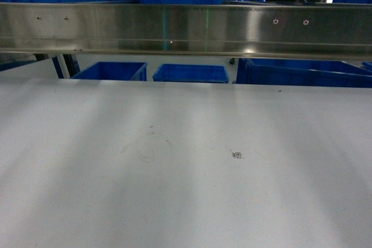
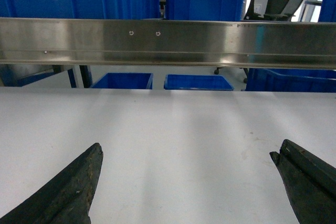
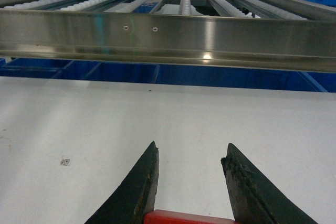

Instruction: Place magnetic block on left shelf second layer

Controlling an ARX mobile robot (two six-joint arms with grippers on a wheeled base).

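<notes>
Nearest, the right hand (image 3: 190, 182) seems clamped on the magnetic block (image 3: 186, 216), a red sliver at 6 o'clock, mostly cropped. Above the white worktop (image 1: 174, 190), the left hand (image 2: 189, 187) is spread wide, holding nothing. Beyond, at 12 o'clock, a steel rail (image 1: 186, 30) fronts roller rails (image 3: 184, 1) and blue crates (image 1: 190, 72).

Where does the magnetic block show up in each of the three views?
Head: not in view; only the white tabletop and the steel rail show.
Left wrist: not in view; the left gripper is open and empty.
Right wrist: a red strip at the bottom edge, the magnetic block, between the right gripper fingers.
Shared landmark: the steel rail crosses the top of all three views.
</notes>
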